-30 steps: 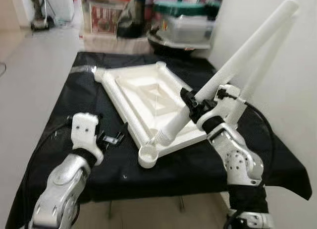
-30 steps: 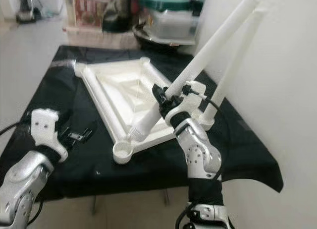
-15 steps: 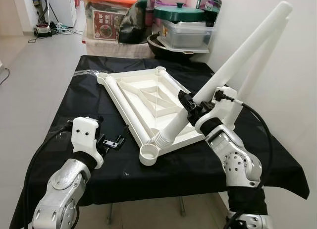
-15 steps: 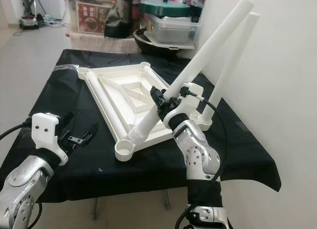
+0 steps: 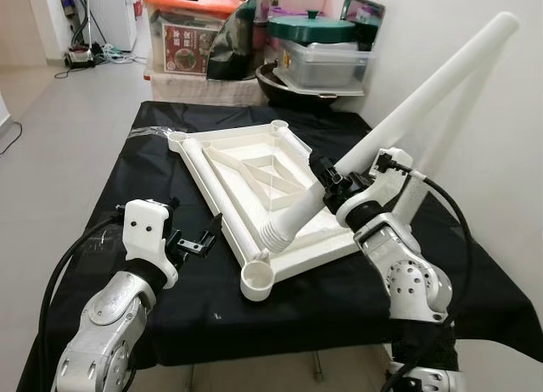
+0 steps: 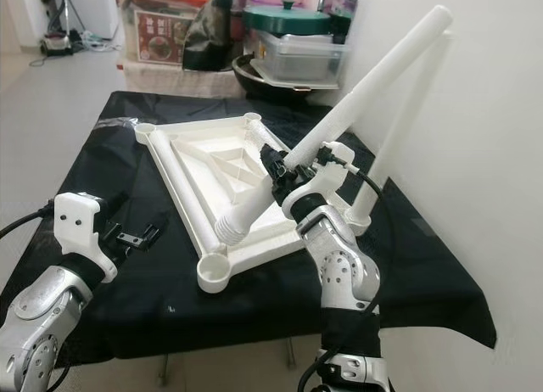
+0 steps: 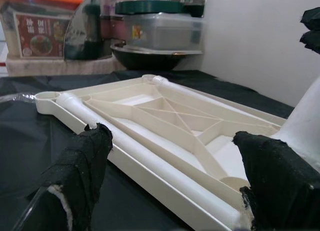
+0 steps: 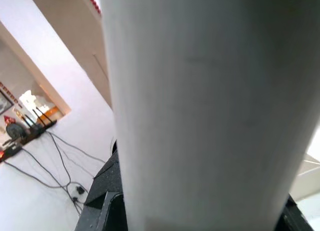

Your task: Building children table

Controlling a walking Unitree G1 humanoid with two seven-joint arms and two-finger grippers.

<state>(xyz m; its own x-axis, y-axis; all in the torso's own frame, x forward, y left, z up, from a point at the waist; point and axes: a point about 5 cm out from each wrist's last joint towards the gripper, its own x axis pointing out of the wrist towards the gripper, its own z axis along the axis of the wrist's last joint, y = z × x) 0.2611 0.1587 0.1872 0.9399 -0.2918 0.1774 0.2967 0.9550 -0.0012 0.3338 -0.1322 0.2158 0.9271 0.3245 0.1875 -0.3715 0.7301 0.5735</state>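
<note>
White table leg [image 5: 407, 116] is gripped, tilted, by the right gripper [image 5: 333, 182] above the tabletop [image 5: 254, 176]; left gripper [image 5: 191, 242] open nearby.

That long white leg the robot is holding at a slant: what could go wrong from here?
The right hand grips the leg low down, so its long top end could swing into the wall. Its ribbed end hangs above the corner socket, tilted, so it may miss or jam. The tabletop lies loose on the black cloth; the left hand isn't steadying it.
</note>
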